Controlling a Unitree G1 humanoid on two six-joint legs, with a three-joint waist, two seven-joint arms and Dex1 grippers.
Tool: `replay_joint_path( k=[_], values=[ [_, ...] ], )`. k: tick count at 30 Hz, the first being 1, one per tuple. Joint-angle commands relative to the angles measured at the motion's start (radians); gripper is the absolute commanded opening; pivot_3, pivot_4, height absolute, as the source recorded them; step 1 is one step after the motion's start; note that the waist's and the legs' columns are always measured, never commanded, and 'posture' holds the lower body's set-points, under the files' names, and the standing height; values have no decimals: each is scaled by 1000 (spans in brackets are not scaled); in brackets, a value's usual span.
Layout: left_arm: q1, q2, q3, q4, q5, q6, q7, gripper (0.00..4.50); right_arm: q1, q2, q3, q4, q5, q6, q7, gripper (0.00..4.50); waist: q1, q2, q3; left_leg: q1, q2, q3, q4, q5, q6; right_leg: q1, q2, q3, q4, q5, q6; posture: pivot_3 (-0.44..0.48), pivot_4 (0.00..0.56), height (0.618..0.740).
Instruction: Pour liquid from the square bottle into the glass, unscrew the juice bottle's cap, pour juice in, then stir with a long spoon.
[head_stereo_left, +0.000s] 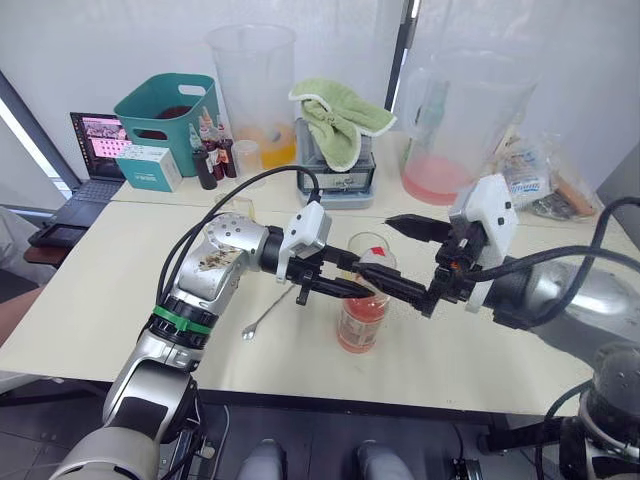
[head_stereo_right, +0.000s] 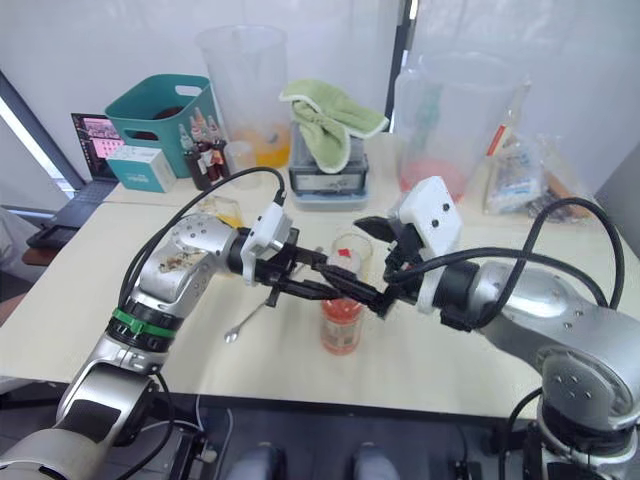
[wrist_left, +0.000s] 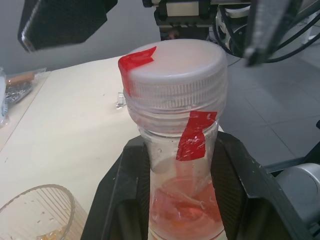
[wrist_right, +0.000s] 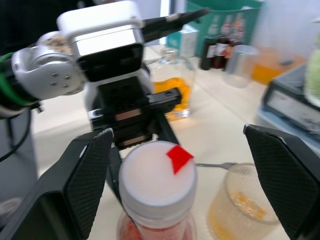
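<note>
The juice bottle (head_stereo_left: 359, 322) stands on the table, holding red liquid under a white cap (wrist_left: 175, 75) marked with red tape. My left gripper (head_stereo_left: 348, 286) is shut on its neck just below the cap. My right gripper (wrist_right: 185, 170) is open, its fingers on either side of the cap and apart from it. Just behind the bottle is the ribbed glass (head_stereo_left: 368, 246) with a little orange liquid. The square bottle (wrist_right: 172, 82) of orange liquid stands beyond my left arm. The long spoon (head_stereo_left: 265, 312) lies on the table under my left wrist.
Along the back stand a teal basket (head_stereo_left: 165, 110), two large clear pitchers (head_stereo_left: 255, 85), a green cloth (head_stereo_left: 340, 120) on a grey box, small dark bottles (head_stereo_left: 212, 160) and a laptop (head_stereo_left: 95, 160). A plastic bag (head_stereo_left: 535, 180) lies at the back right.
</note>
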Motion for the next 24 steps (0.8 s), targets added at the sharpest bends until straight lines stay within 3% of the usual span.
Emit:
replay_joint_path(
  k=[1,12,21,24],
  values=[
    [21,13,-14,5,23,13,-3,1346,24,-5,-49,-36,140,-2,-196,4431,-2,0,0,0,0,0,0,0,0,0,0,0,0,0,0,0,150,740],
    [19,10,-15,19,26,2,-10,1346,62,-188,69,-26,465,-193,-478,4431,-12,0,0,0,0,0,0,0,0,1,0,0,-1,-1,-1,0,150,740],
    [22,15,-14,12,26,6,-10,1346,65,-275,142,-18,495,-310,-520,1702,-15,0,0,0,0,0,0,0,0,1,0,0,-2,-1,-1,0,150,740],
    [23,16,-14,10,26,8,-9,1346,63,-294,158,-16,491,-340,-518,1665,-16,0,0,0,0,0,0,0,0,1,0,0,-2,-1,-1,0,150,740]
  ],
)
